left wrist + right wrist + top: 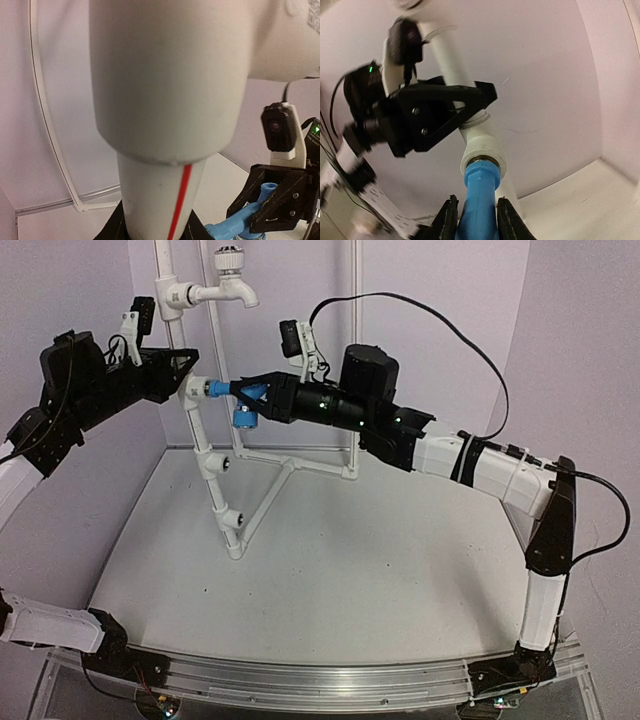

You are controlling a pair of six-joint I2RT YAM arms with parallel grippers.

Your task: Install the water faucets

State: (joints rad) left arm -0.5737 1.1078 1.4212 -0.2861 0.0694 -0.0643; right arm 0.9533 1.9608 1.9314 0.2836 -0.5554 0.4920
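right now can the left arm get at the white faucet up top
Probably not without letting go. The left gripper is shut on the pipe frame below the white faucet, while the right gripper holds the blue faucet at a socket. Nothing else seems to block the way up.

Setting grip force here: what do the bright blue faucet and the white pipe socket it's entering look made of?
Bright blue faucet: moulded plastic by the look, evenly coloured, with a dull sheen. White pipe socket: probably PVC-type plastic, smooth and slightly glossy, with a thick rounded collar. The dark ring at its mouth is unclear.
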